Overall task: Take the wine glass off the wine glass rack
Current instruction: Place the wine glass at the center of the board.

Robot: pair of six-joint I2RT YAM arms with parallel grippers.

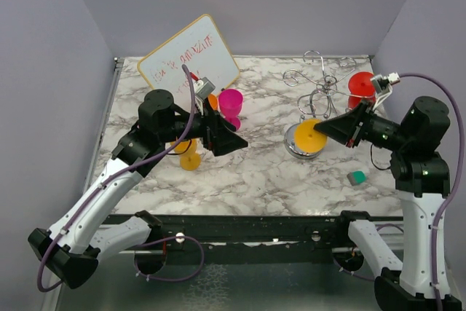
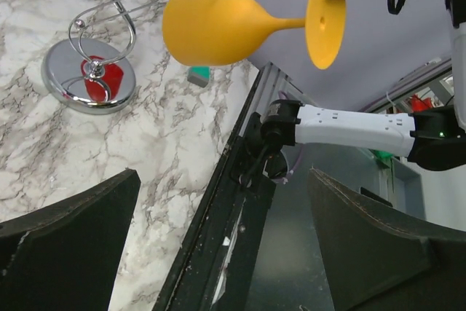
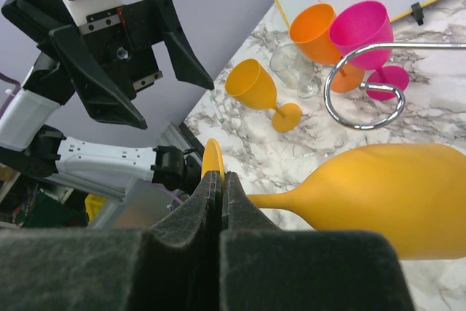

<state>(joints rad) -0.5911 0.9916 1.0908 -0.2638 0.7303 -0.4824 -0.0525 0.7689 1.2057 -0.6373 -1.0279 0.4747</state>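
Observation:
The silver wire wine glass rack (image 1: 321, 85) stands at the right back, its round mirrored base (image 2: 89, 76) on the marble. My right gripper (image 1: 323, 128) is shut on the foot (image 3: 212, 159) of a yellow wine glass (image 3: 397, 198) and holds it upside down above the table, beside the rack's base. The same glass (image 2: 218, 25) shows at the top of the left wrist view. A scroll arm (image 3: 364, 78) of the rack curls above the bowl. A red glass (image 1: 361, 87) sits at the rack's far right. My left gripper (image 1: 226, 138) is open and empty, mid-left.
Orange (image 3: 320, 34), magenta (image 3: 364, 34), clear (image 3: 291, 67) and small yellow (image 3: 256, 92) glasses stand at the left back. A whiteboard (image 1: 189, 60) leans behind them. A small green block (image 1: 356, 177) lies front right. The black table rail (image 1: 240, 227) runs along the near edge.

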